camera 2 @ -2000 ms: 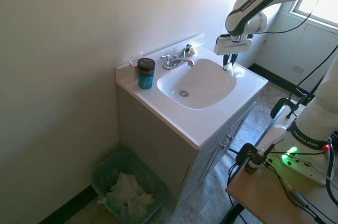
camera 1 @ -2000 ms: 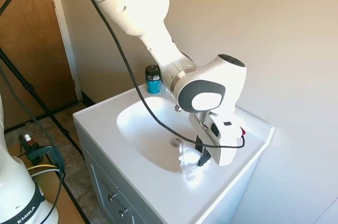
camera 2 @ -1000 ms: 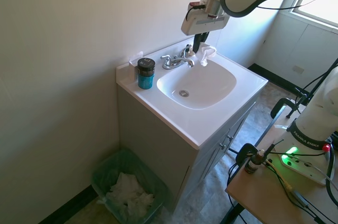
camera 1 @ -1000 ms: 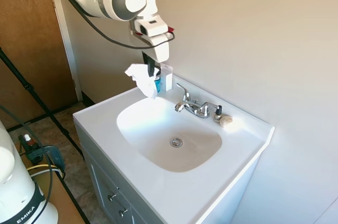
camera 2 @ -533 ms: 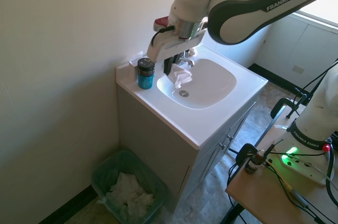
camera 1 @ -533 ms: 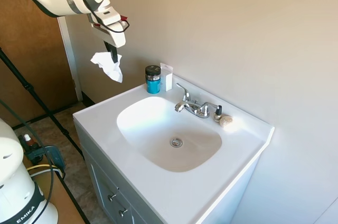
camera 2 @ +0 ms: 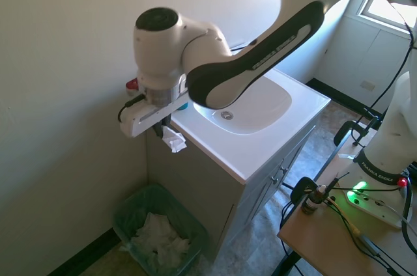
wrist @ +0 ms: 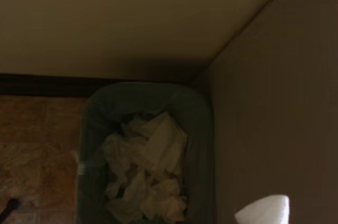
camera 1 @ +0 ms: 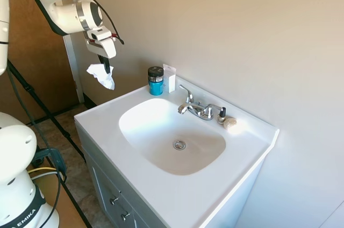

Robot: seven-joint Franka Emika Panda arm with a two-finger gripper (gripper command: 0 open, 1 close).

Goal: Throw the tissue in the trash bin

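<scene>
A crumpled white tissue (camera 1: 101,75) hangs from my gripper (camera 1: 106,68), which is shut on its top. In the second exterior view the tissue (camera 2: 173,139) dangles beside the left end of the vanity, high above the green trash bin (camera 2: 126,213) on the floor. The wrist view looks straight down on the trash bin (wrist: 200,129), which holds crumpled white paper, and a white tip of tissue (wrist: 264,211) shows at the lower right of that picture.
The white sink vanity (camera 1: 107,131) stands beside the gripper, with a faucet (camera 1: 196,108), a blue jar with a black lid (camera 1: 156,81) and a small white card (camera 1: 169,79) at its back edge. A wall stands behind the bin. A brown door (camera 1: 32,66) is beyond the arm.
My gripper has carried the tissue from the sink's right rim across the basin and past the vanity's left end, and it now hangs above the bin.
</scene>
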